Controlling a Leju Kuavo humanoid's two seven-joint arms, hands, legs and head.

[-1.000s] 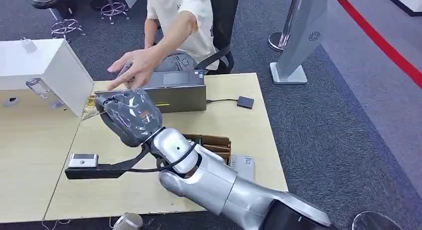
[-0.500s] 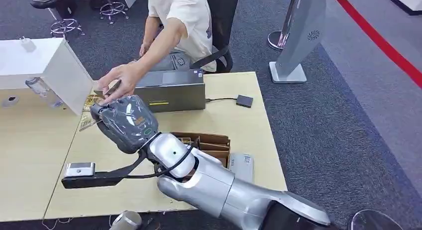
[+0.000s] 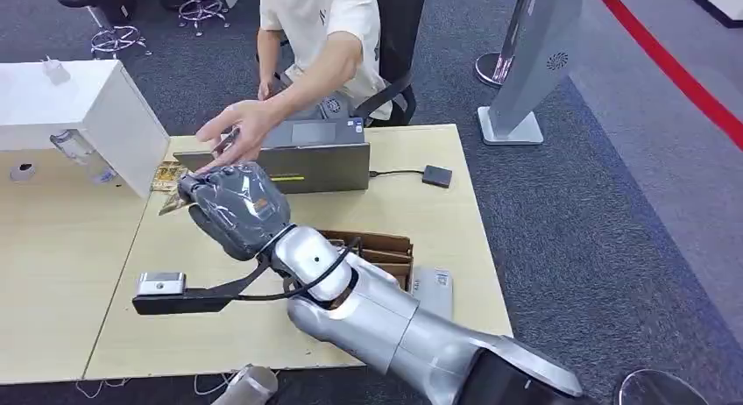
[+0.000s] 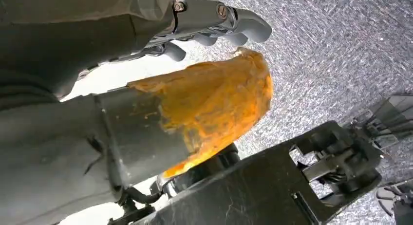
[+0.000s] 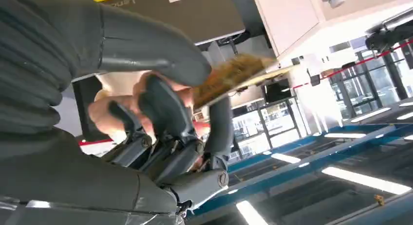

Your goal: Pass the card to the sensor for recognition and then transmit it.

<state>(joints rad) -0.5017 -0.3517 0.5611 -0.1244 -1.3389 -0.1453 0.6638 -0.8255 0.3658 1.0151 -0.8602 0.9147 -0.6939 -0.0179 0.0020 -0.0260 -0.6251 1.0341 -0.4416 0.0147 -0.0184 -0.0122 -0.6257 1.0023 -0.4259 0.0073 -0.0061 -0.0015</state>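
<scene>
Reaching closer, the person's hand (image 3: 241, 129) now hovers just above my right hand (image 3: 235, 206), whose fingers (image 5: 165, 108) pinch the card (image 5: 234, 74), its long edge pointing toward the white box (image 3: 79, 116).

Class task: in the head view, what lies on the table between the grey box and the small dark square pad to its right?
A thin dark cable runs across bare tabletop from the grey box to the small dark pad, seen in the head view.

golden card (image 5: 234, 74), pinched in right robot hand (image 5: 160, 118)
</scene>
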